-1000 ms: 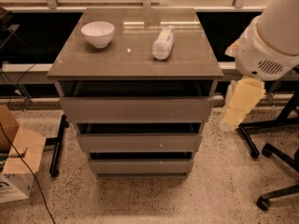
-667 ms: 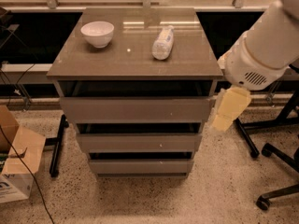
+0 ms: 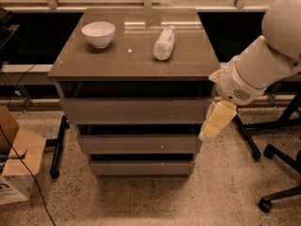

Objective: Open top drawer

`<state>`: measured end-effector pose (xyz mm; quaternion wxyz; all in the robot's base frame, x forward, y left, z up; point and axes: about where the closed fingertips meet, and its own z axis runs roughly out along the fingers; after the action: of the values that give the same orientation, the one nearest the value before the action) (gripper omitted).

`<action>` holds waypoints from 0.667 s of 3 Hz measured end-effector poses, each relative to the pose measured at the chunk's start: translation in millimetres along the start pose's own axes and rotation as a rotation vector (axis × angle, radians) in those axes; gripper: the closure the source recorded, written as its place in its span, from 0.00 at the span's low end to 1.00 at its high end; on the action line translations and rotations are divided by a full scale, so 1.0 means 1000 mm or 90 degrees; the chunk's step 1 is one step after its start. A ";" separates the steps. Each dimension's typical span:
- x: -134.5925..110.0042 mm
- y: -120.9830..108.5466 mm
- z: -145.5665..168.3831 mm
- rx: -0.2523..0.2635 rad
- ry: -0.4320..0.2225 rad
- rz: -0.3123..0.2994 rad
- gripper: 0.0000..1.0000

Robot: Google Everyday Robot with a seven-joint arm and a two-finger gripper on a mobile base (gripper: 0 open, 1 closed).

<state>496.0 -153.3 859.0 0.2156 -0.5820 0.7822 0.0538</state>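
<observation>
The top drawer (image 3: 134, 109) is the widest grey-brown front, just under the cabinet's glossy top (image 3: 94, 62). It appears closed, with a dark gap above it. Two narrower drawer fronts sit below it. My gripper (image 3: 214, 124) hangs from the white arm at the right and points down. Its cream fingers (image 3: 218, 119) lie against the right end of the top drawer's front, reaching to the middle drawer's corner.
A white bowl (image 3: 98, 34) and a plastic bottle lying on its side (image 3: 164, 43) rest on the cabinet top. A cardboard box (image 3: 16, 166) stands on the floor at the left. Black chair or stand legs (image 3: 277, 152) are at the right. A cable runs along the left floor.
My arm has swung left and down. The gripper moved from beside the cabinet to the right end of the top drawer front. The drawers have not moved.
</observation>
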 end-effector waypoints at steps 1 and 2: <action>0.000 0.000 0.000 0.000 0.000 0.000 0.00; -0.001 -0.001 0.022 -0.013 0.016 0.011 0.00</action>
<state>503.3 -145.6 840.1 0.1994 -0.5783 0.7891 0.0563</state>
